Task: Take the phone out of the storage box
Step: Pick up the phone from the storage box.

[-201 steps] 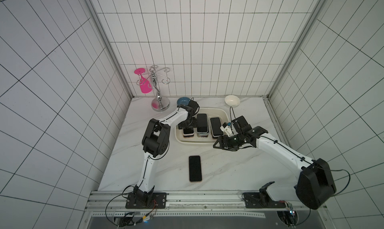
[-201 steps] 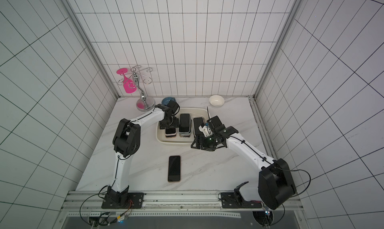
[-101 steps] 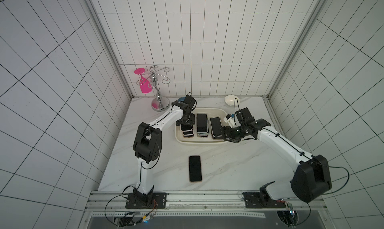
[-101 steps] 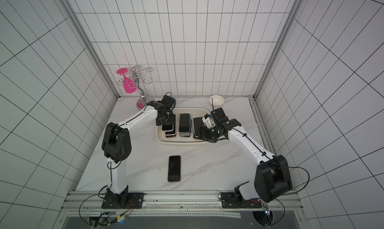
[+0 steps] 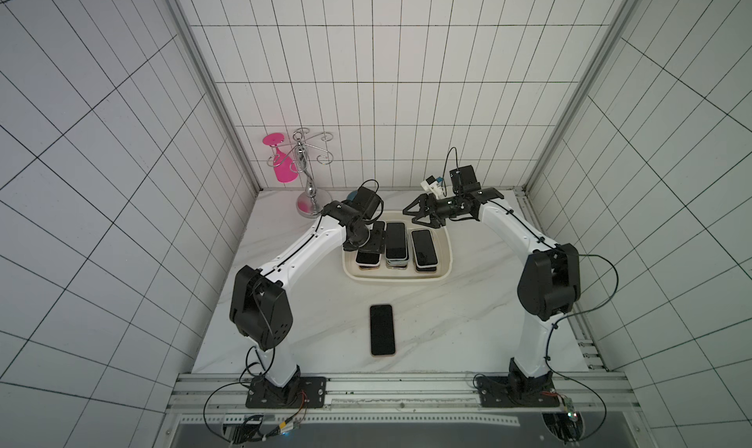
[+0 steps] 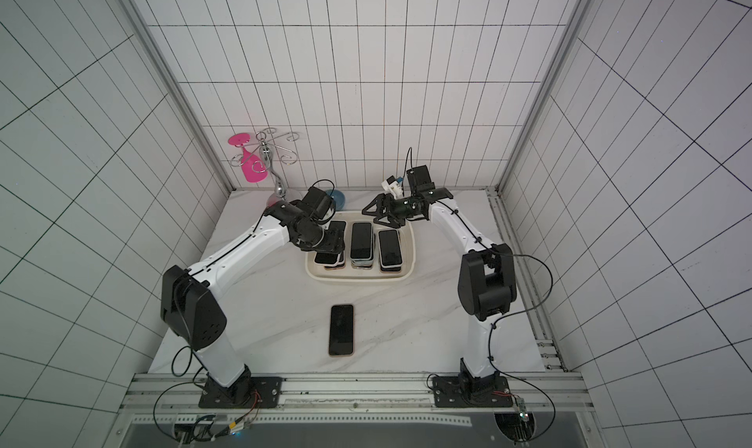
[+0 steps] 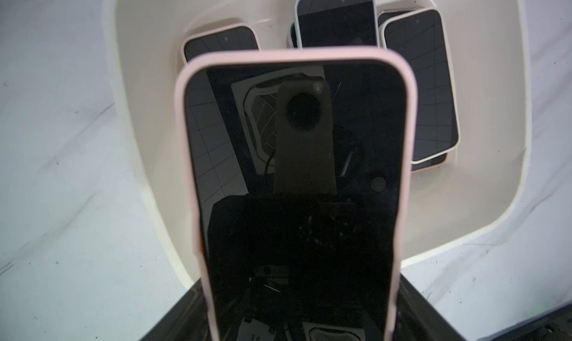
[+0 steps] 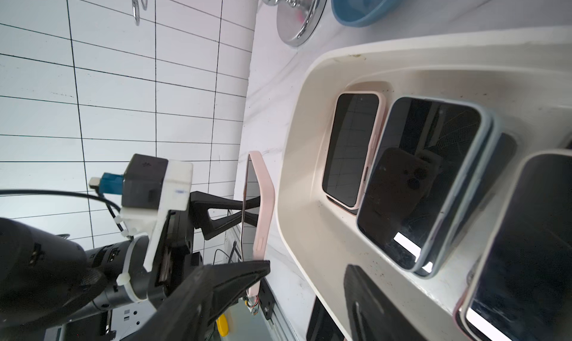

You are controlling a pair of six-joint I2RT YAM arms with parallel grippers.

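loose phone: lies flat and screen up on the marble worktop, nearest the arm bases and well apart from the box.
storage box: cream tub farther back, at mid-worktop, with its long side across the view.
stacked phones: three piles in the tub, all screens up. They are a left pile, a middle pile and a right pile.
left hand: clamped on one end of the pink-cased phone, above the left part of the tub.
pink-cased phone: held raised above the left pile, its dark screen facing the left wrist camera. The right wrist view shows it edge-on, clear of the tub's rim.
right hand: fingers spread apart with nothing between them, hovering over the far right corner of the tub.
blue bowl: just behind the tub's far left corner, partly hidden by the left wrist.
glass stand: chrome, at the back left of the worktop near the tiled wall.
pink glass: hangs upside down from the stand.
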